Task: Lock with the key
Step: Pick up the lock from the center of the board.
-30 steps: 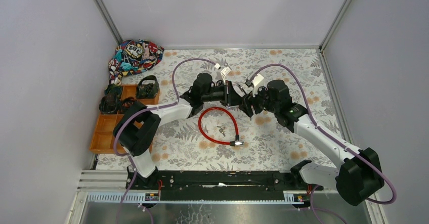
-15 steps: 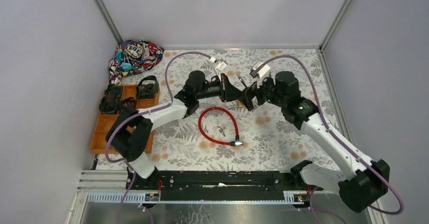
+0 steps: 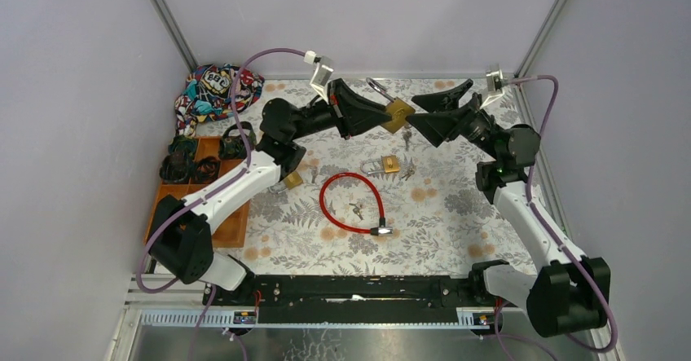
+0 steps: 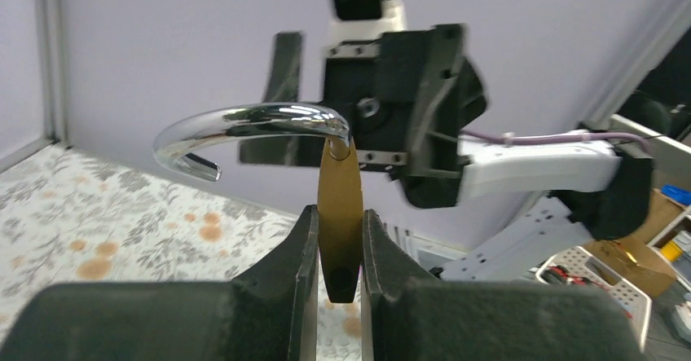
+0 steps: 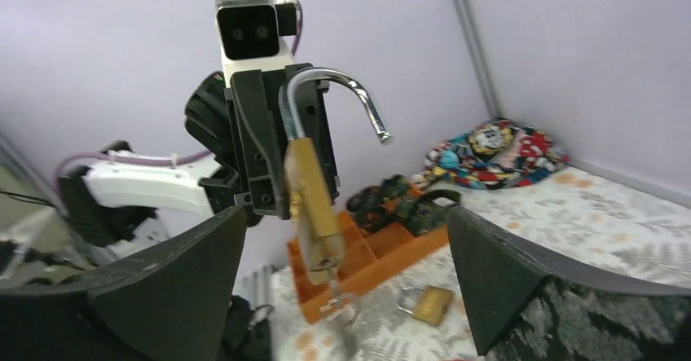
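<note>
The left gripper (image 4: 338,214) is clamped on the flat sides of a brass padlock (image 5: 312,202), held high above the table (image 3: 456,214) (long axis near upright). Its open shackle (image 4: 253,121) is uppermost and the key (image 5: 332,283) hangs below. Facing it, just apart, the right gripper (image 3: 425,114) gapes wide and holds nothing.
</note>
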You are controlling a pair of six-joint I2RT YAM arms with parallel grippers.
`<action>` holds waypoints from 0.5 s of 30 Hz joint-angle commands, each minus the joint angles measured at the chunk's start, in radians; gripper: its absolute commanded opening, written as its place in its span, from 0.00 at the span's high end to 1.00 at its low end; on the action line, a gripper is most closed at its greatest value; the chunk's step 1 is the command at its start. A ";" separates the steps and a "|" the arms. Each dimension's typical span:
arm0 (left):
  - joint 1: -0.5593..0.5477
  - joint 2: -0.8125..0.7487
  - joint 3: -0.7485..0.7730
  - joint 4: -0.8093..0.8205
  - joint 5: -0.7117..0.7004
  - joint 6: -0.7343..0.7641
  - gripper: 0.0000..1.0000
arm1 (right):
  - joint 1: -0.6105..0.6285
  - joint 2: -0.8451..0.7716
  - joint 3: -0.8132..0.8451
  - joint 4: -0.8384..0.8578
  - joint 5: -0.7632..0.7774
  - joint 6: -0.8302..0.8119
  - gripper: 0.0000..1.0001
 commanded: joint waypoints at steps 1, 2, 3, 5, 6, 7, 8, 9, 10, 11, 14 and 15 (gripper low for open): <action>-0.027 -0.049 0.041 0.165 -0.010 -0.083 1.00 | 0.008 0.043 -0.009 0.492 -0.033 0.371 0.04; -0.034 -0.051 0.041 0.168 -0.010 -0.082 1.00 | 0.012 0.044 -0.008 0.483 -0.030 0.370 0.07; -0.040 -0.053 0.041 0.171 -0.010 -0.080 1.00 | 0.021 0.043 -0.006 0.473 -0.032 0.365 0.09; -0.048 -0.051 0.048 0.171 -0.016 -0.081 1.00 | 0.040 0.029 0.001 0.415 -0.044 0.330 0.13; -0.049 -0.049 0.053 0.171 -0.021 -0.084 1.00 | 0.054 0.020 0.005 0.377 -0.047 0.302 0.15; -0.049 -0.048 0.060 0.173 -0.024 -0.084 1.00 | 0.066 0.009 0.006 0.329 -0.048 0.273 0.16; -0.049 -0.045 0.068 0.172 -0.026 -0.085 1.00 | 0.077 -0.007 0.006 0.283 -0.047 0.242 0.18; -0.049 -0.042 0.075 0.173 -0.030 -0.085 1.00 | 0.087 -0.020 0.005 0.222 -0.043 0.209 0.18; -0.050 -0.040 0.080 0.176 -0.032 -0.087 1.00 | 0.092 -0.030 0.004 0.178 -0.039 0.183 0.19; -0.050 -0.039 0.086 0.180 -0.033 -0.089 1.00 | 0.095 -0.039 0.000 0.151 -0.034 0.164 0.21; -0.056 -0.037 0.091 0.182 -0.032 -0.089 1.00 | 0.096 -0.046 -0.012 0.152 -0.021 0.169 0.35; -0.057 -0.039 0.089 0.176 -0.031 -0.092 1.00 | 0.095 -0.044 -0.012 0.164 -0.018 0.184 0.42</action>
